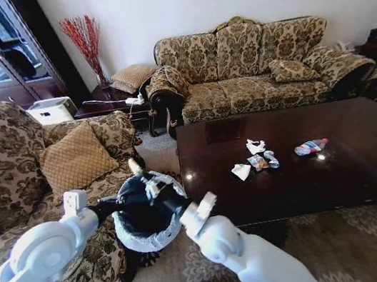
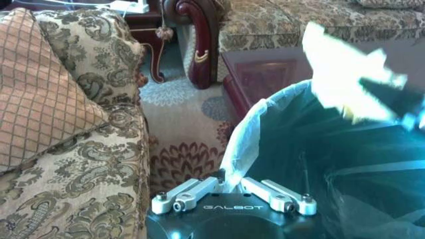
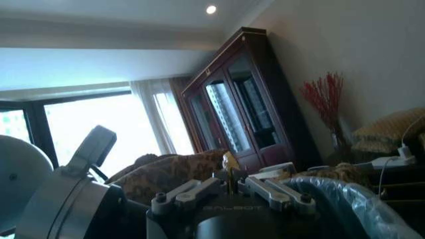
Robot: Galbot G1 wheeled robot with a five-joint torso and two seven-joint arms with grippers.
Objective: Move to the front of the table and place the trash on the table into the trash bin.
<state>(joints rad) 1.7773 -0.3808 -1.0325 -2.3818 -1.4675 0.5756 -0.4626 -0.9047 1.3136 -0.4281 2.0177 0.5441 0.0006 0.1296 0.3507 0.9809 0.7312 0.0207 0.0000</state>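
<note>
The trash bin [image 1: 147, 224], dark with a whitish bag over its rim, hangs beside the table's [image 1: 368, 176] left end. My left gripper [image 1: 116, 207] is shut on the bin's bag rim [image 2: 239, 134]. Above the bin's mouth, my right gripper [image 1: 142, 177] is shut on a banana peel. On the table lie more trash: two white paper bits [image 1: 255, 146] [image 1: 241, 170], crinkled wrappers [image 1: 263, 162] and a crushed clear bottle [image 1: 311, 146].
A patterned armchair with a tan cushion [image 1: 72, 160] stands close on the left of the bin. A long patterned sofa [image 1: 255, 64] runs behind the table. A dark side table [image 1: 106, 104] sits in the corner. Patterned carpet [image 1: 350, 244] lies in front.
</note>
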